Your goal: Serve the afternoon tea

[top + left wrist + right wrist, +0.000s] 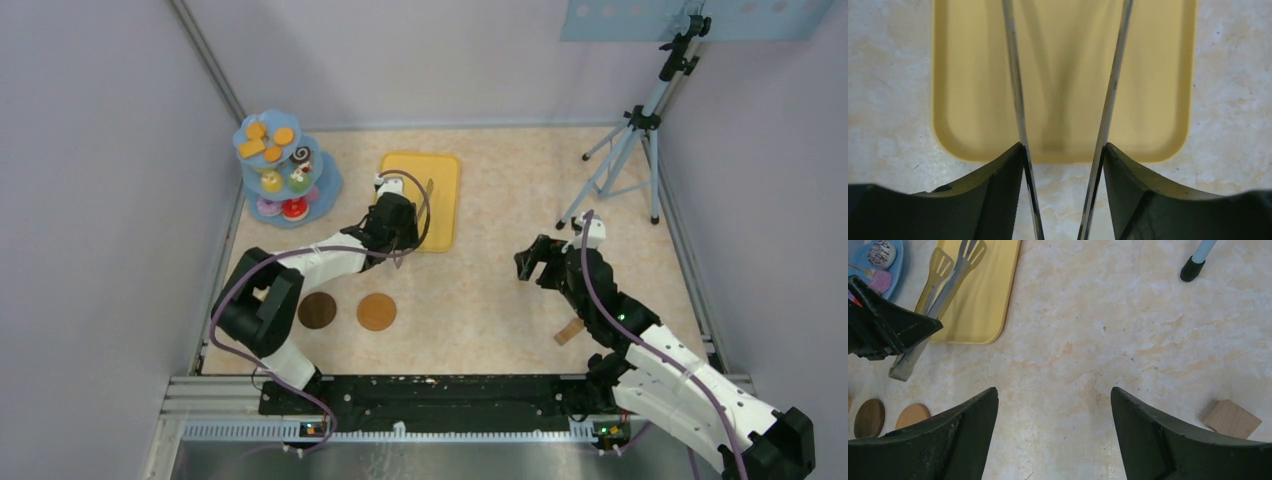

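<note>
Three blue tiers (330, 192) of toy sweets (272, 181)

There were two round brown coasters (317, 310) at 7 o'clock from the one yellow tray (442, 165). I counted one pair of metal tongs (955, 270), one blue tiered stand (325, 195) at 10 o'clock with four orange biscuits (284, 135) on top, one wooden block (1231, 418), and one tripod (630, 140) at 2 o'clock.

Your left wrist view cuts the tongs (1018, 100) and the yellow tray (948, 100) off at its top edge; overhead, the toy cakes (286, 180) are clear enough to tell apart.
</note>
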`<state>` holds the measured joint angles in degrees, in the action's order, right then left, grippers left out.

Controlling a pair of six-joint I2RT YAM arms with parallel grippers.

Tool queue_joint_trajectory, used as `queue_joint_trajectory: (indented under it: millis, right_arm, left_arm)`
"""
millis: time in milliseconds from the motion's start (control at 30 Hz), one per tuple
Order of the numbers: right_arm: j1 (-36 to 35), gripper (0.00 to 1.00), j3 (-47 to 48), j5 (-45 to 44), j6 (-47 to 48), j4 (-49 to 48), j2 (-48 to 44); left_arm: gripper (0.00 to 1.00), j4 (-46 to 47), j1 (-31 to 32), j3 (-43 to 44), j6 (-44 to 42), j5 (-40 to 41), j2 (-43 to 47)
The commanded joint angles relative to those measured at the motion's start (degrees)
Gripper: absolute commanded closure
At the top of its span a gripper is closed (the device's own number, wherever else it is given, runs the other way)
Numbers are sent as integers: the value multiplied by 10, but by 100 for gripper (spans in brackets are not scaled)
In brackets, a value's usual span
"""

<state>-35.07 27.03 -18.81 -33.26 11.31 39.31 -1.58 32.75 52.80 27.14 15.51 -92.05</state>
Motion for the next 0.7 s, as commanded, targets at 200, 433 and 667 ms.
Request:
queue_joint_trajectory:
  millis: [200, 433, 667]
  right_arm:
    - [3, 18, 5, -3, -10, -10, -2]
    - [3, 18, 5, -4, -9, 1, -5]
    - [3, 19, -1, 5, -8, -4, -15]
  left_arm:
    - [28, 78, 5, 35, -26, 27, -69]
    - [15, -9, -23, 88, -46, 32, -61]
    - [1, -32, -145, 0, -14, -95, 67]
